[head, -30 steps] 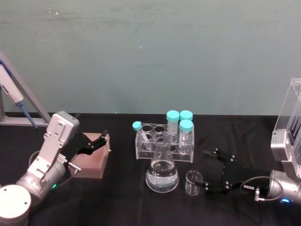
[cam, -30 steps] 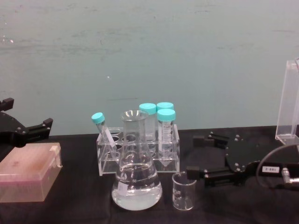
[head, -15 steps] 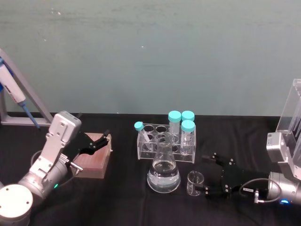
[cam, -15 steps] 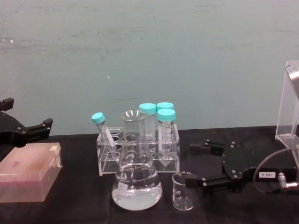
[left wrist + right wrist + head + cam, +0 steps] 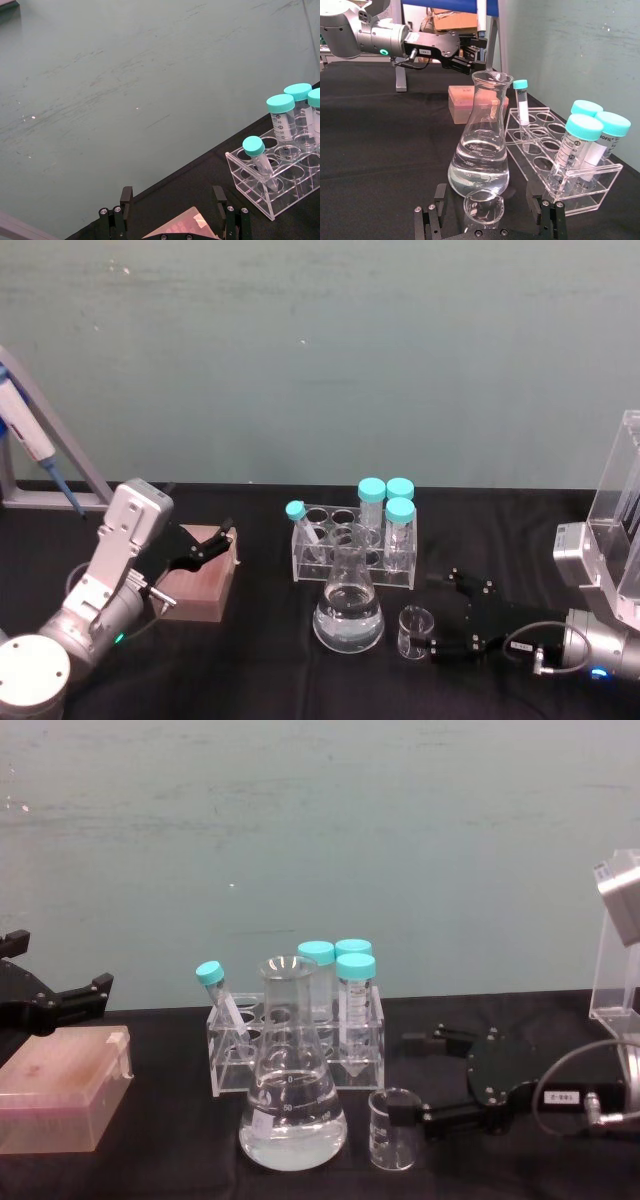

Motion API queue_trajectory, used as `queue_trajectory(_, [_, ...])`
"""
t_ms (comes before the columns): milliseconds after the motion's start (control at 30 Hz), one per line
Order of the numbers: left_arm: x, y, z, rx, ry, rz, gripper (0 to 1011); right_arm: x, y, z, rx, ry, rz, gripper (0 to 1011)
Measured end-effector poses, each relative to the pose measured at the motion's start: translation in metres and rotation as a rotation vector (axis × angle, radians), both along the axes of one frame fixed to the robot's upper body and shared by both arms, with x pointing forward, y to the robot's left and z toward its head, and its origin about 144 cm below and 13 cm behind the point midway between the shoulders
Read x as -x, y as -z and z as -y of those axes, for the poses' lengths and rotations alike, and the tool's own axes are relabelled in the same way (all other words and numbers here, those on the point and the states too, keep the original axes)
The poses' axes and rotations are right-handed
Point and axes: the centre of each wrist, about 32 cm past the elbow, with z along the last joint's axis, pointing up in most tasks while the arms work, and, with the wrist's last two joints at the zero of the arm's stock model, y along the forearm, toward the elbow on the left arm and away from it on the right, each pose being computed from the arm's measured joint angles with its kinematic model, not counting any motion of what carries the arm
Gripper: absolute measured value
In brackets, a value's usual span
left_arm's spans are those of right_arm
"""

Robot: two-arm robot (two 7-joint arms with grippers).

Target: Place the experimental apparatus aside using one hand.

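Note:
The experimental apparatus stands mid-table: a conical flask (image 5: 348, 612) (image 5: 292, 1092) (image 5: 480, 150) of clear liquid, a small glass beaker (image 5: 414, 630) (image 5: 392, 1128) (image 5: 483, 210) to its right, and a tall acrylic stand (image 5: 622, 510) (image 5: 616, 970) at the far right. My right gripper (image 5: 441, 612) (image 5: 418, 1078) (image 5: 487, 220) lies low over the cloth, open, its fingertips on either side of the beaker without pressing it. My left gripper (image 5: 214, 542) (image 5: 88, 992) (image 5: 172, 215) hovers open over a pink box.
A clear rack (image 5: 355, 545) (image 5: 295, 1045) (image 5: 560, 160) (image 5: 275, 185) of teal-capped tubes stands just behind the flask. The pink box (image 5: 200, 585) (image 5: 60, 1095) sits at the left. A pipette on a grey stand (image 5: 30, 440) is at the far left.
My right gripper has slid left and lower, bringing its open fingers up around the beaker. The left arm, flask and rack have stayed put.

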Motion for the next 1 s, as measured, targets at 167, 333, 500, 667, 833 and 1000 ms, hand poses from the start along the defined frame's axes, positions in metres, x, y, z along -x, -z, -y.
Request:
queue_trajectory(167, [0.0,0.0,0.0,0.0,0.0,0.0,1000,0.002,0.001,-0.003,0.002,-0.005,-0.013,1003])
queue_trajectory(333, [0.0,0.0,0.0,0.0,0.0,0.0,1000,0.002,0.003,-0.006,0.004,-0.011,-0.021,1003])
queue_trajectory(500, [0.0,0.0,0.0,0.0,0.0,0.0,1000,0.001,0.003,-0.008,0.008,-0.008,-0.025,1003])
queue_trajectory(667, [0.0,0.0,0.0,0.0,0.0,0.0,1000,0.0,0.003,-0.01,0.014,0.0,-0.028,1003])
queue_trajectory(833, [0.0,0.0,0.0,0.0,0.0,0.0,1000,0.0,0.003,-0.012,0.021,0.002,-0.035,1003])
queue_trajectory(1000, [0.0,0.0,0.0,0.0,0.0,0.0,1000,-0.001,0.004,-0.014,0.035,0.001,-0.048,1003])
